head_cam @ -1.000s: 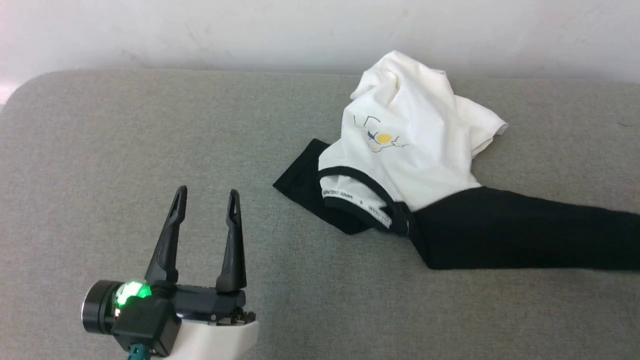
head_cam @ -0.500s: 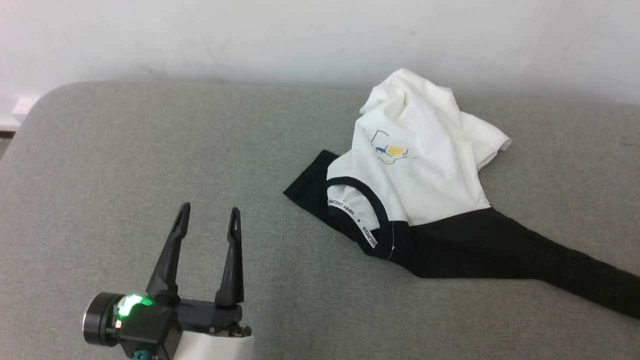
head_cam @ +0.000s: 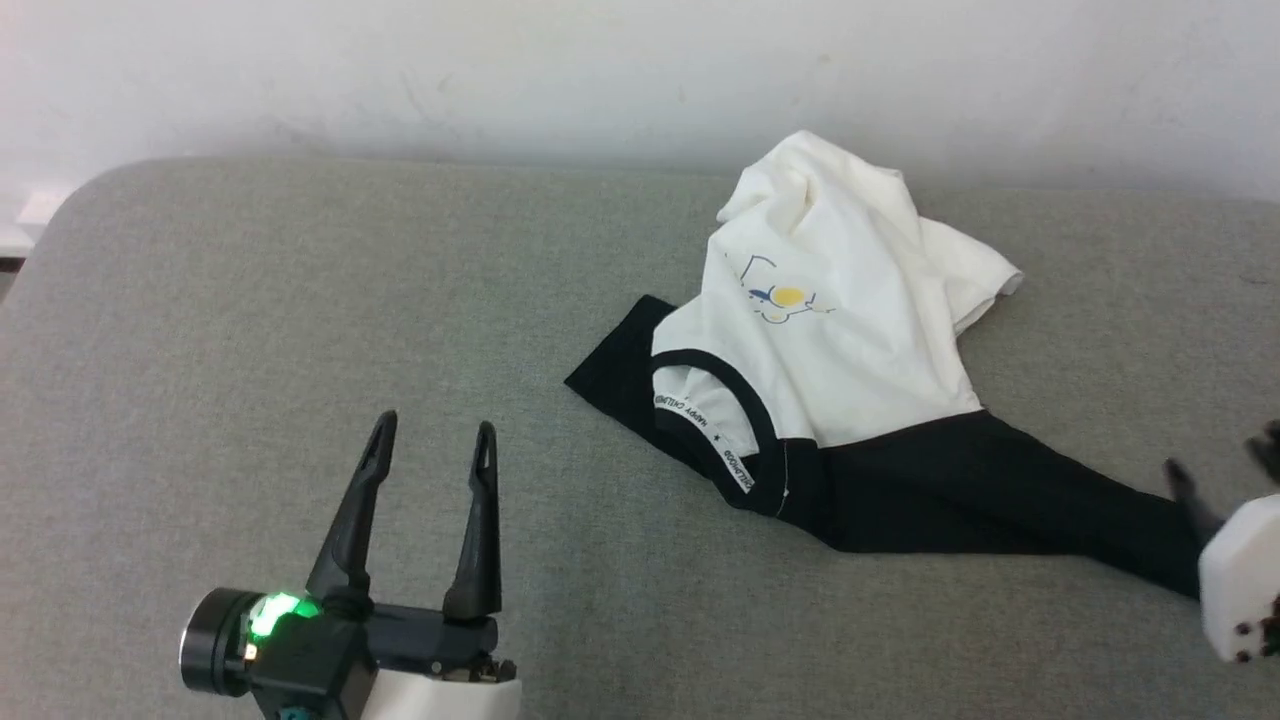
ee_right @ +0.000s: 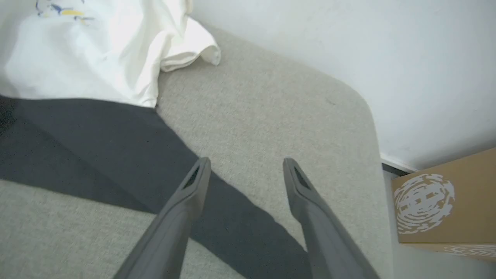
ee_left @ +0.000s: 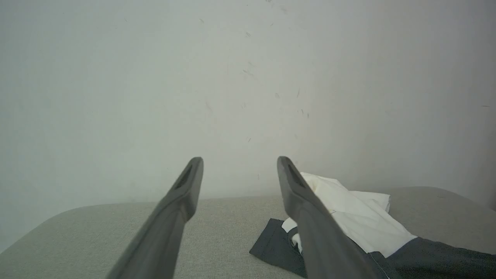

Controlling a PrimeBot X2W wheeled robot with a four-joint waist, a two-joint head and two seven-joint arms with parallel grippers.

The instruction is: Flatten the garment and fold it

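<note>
The garment (head_cam: 840, 330) lies crumpled on the grey padded surface (head_cam: 250, 300), right of centre. Its white body is bunched toward the wall, the yellow print faces up, and the black collar sits near the middle. One black sleeve (head_cam: 1020, 490) stretches out toward the lower right. My right gripper (head_cam: 1222, 465) stands open at the right edge, just above that sleeve's end, holding nothing. In the right wrist view the right gripper (ee_right: 246, 164) hangs over the sleeve (ee_right: 97, 143). My left gripper (head_cam: 436, 428) is open and empty at the lower left, well clear of the garment (ee_left: 360, 221).
A pale wall (head_cam: 600, 70) runs along the far edge of the surface. A cardboard box (ee_right: 438, 201) stands on the floor past the surface's rounded right end. Bare grey padding spreads out to the left of the garment.
My right gripper has opened and let go of the black sleeve, and it has come into the head view at the right. The sleeve, pulled out straight before, now lies slack and slanted.
</note>
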